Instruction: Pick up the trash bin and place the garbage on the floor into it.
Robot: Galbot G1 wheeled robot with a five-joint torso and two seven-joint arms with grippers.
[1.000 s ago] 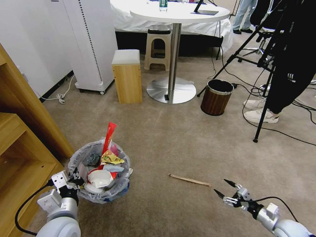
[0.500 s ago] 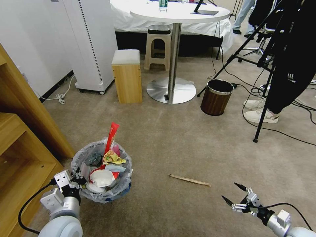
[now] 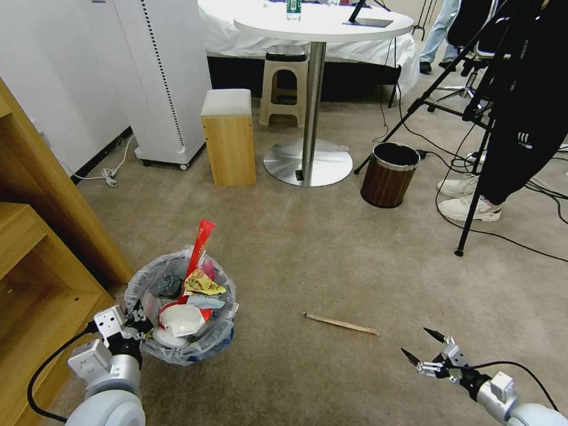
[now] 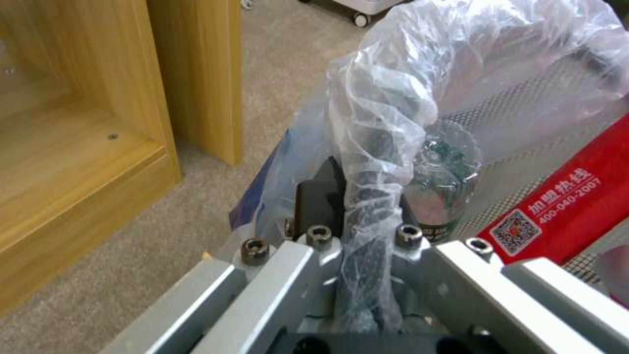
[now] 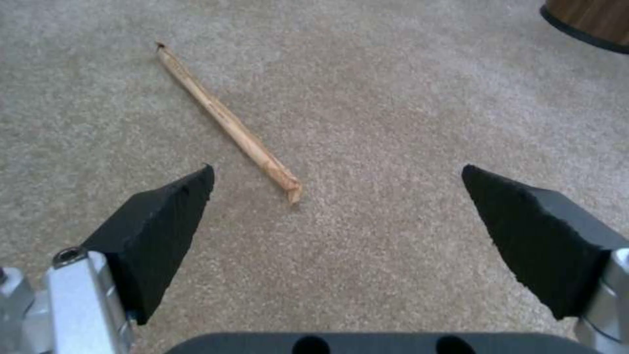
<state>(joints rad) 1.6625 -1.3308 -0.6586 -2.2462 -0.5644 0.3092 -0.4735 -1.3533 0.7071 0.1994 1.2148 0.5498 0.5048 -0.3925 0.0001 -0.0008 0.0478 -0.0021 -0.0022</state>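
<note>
Stick [image 3: 341, 323] lies flat on the floor [image 3: 331, 260], long axis crossways, its right end nearest the right gripper [image 3: 423, 345], whose fingers are spread just short of it. Left gripper [image 3: 137, 312] appears clamped on the bagged bin [image 3: 204, 346] rim.

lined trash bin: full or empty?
Nearly full. The trash bin holds crushed cups, wrappers and a small bottle up to its rim, and a red wrapper sticks out above it. The left gripper grips its rim.
</note>
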